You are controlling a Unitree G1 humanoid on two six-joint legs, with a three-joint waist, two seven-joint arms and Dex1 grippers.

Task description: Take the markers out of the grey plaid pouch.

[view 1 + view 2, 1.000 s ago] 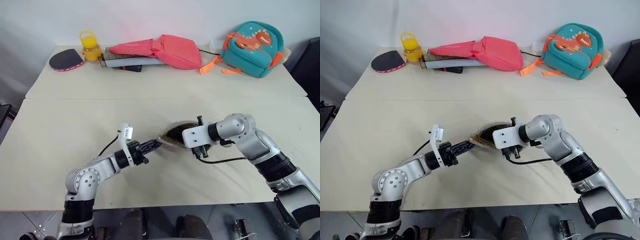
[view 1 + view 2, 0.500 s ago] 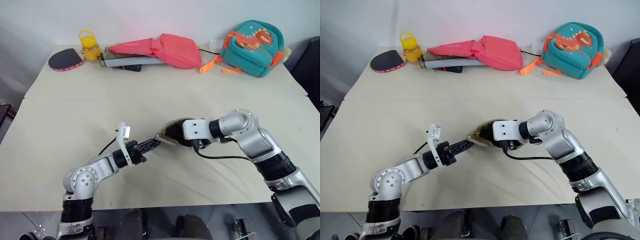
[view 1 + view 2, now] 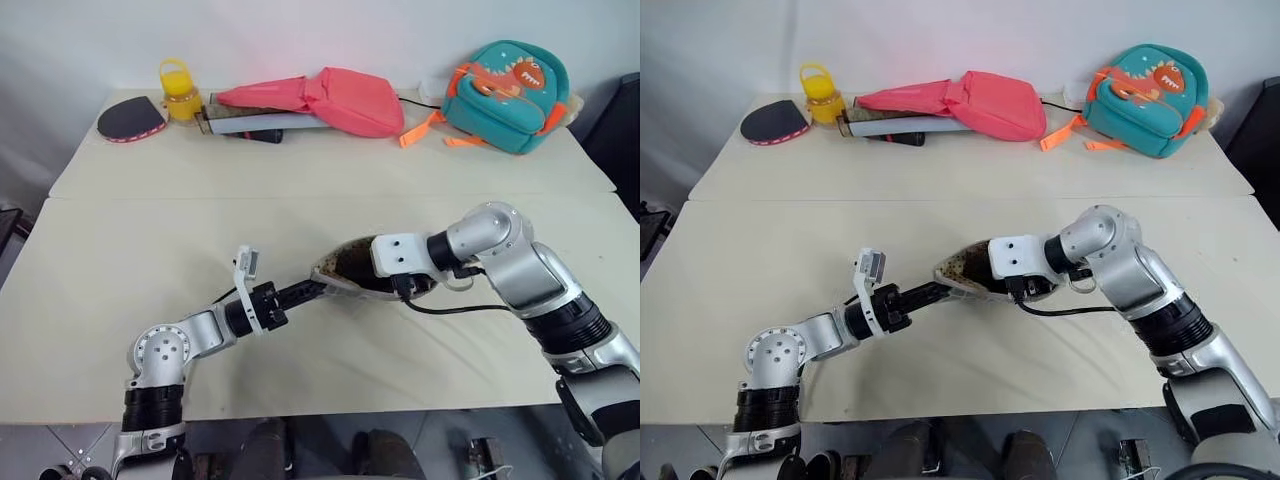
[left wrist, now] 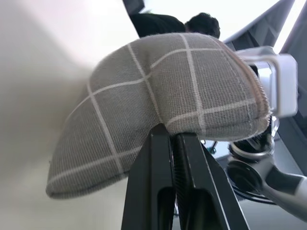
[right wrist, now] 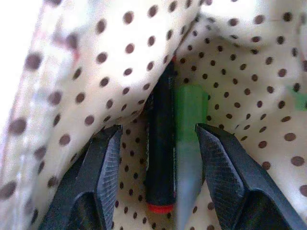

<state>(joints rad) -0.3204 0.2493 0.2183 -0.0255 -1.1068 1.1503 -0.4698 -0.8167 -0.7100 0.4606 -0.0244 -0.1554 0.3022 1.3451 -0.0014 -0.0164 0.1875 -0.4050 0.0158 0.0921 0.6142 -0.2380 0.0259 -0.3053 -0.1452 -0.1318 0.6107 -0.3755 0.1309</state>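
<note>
On the pale tabletop (image 3: 120,250), the left gripper (image 3: 312,290) reaches level toward the middle, its black fingers (image 4: 178,191) clenched on the near edge of the grey plaid pouch (image 4: 158,110), pinching the white-gridded fabric. The pouch (image 3: 350,268) is held off the table between the two arms, its mouth gaping toward the right arm. The right gripper (image 5: 160,177) dips into that mouth with its jaws spread apart inside the tan, brown-dotted lining (image 5: 96,62). Between its fingers (image 5: 103,177) lie the two markers side by side at the bottom of the pouch: the dark-barrelled marker (image 5: 160,153) with a red end, and touching it the pale marker with the light green cap (image 5: 191,115). Neither finger touches a marker.

Along the far edge, left to right, rest a black paddle (image 3: 130,120), a yellow jar (image 3: 180,92), a pink bag (image 3: 320,100) lying over a grey tube (image 3: 260,124), and a teal dinosaur backpack (image 3: 510,92).
</note>
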